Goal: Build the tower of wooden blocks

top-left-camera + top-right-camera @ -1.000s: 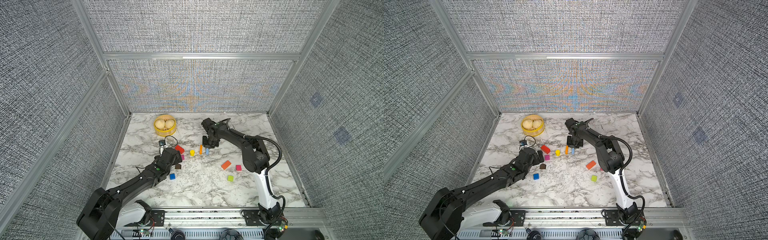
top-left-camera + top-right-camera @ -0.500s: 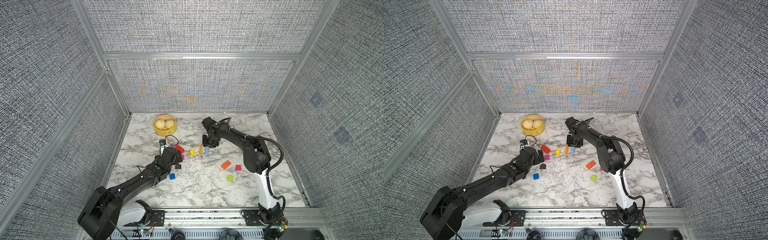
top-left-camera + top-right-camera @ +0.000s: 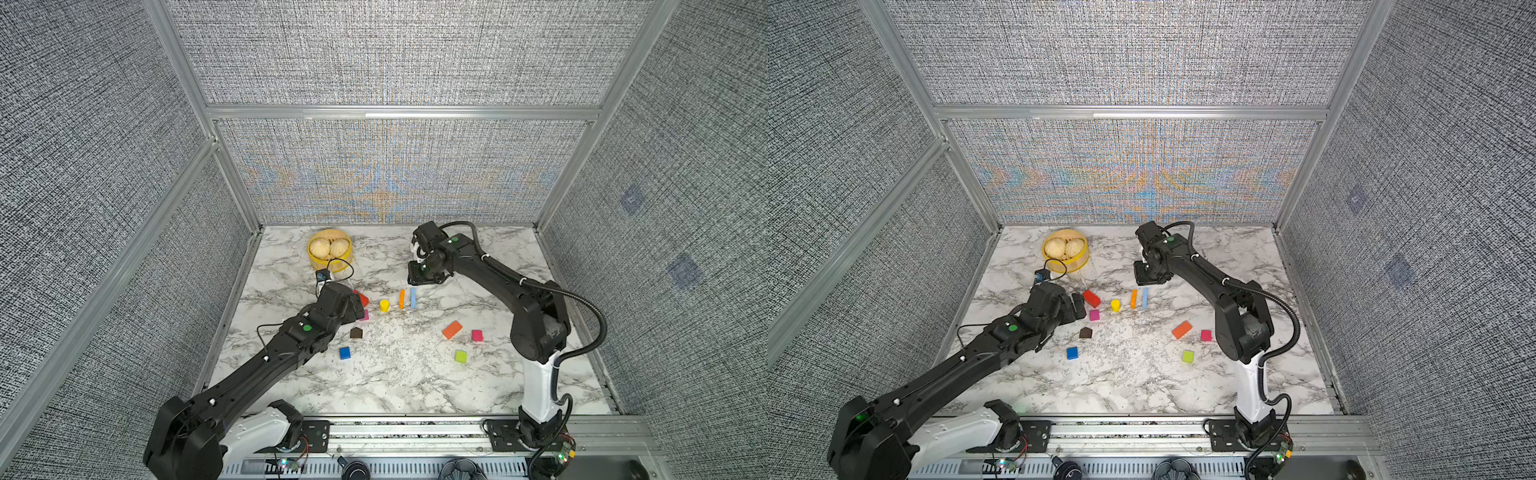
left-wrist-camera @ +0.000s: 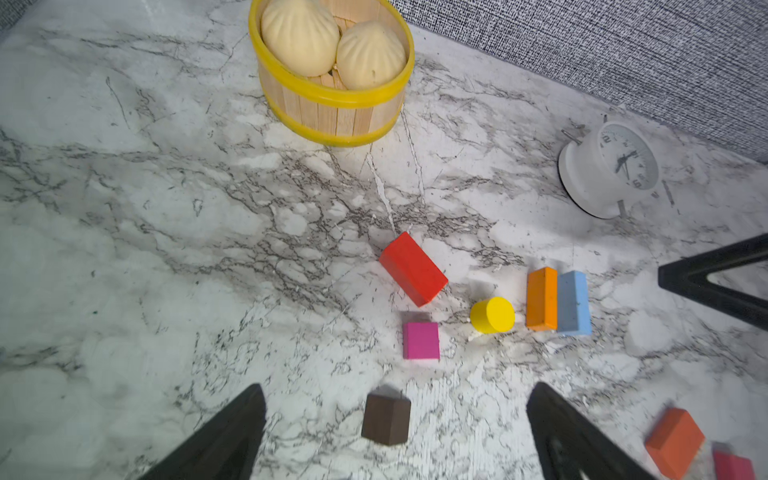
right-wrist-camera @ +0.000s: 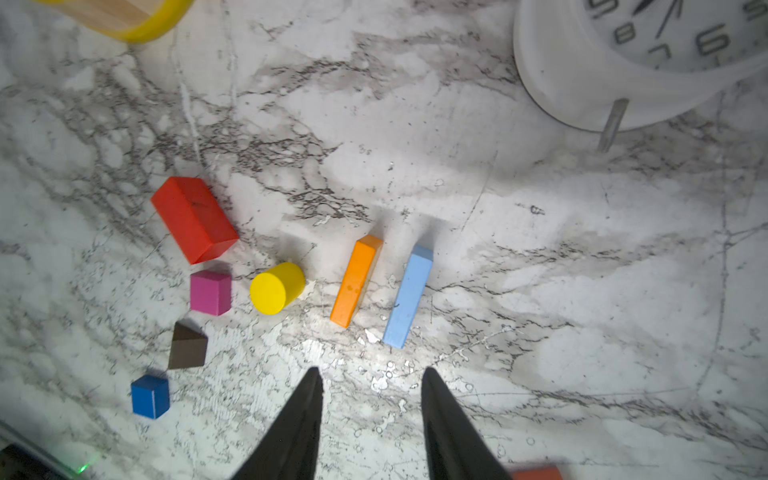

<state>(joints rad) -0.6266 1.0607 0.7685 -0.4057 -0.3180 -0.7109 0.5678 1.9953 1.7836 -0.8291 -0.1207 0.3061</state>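
Left gripper and right gripper are spread, empty; orange brick and blue brick, at the latter's six o'clock, could be toppled if brushed.

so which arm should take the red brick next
Left, probably. The left tool is wide open right beside the red brick, while the right tool hangs empty, partly open, by the upright orange brick and light-blue brick, farther from it.

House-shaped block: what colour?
The house-shaped block is dark brown; clearest in the left wrist view.
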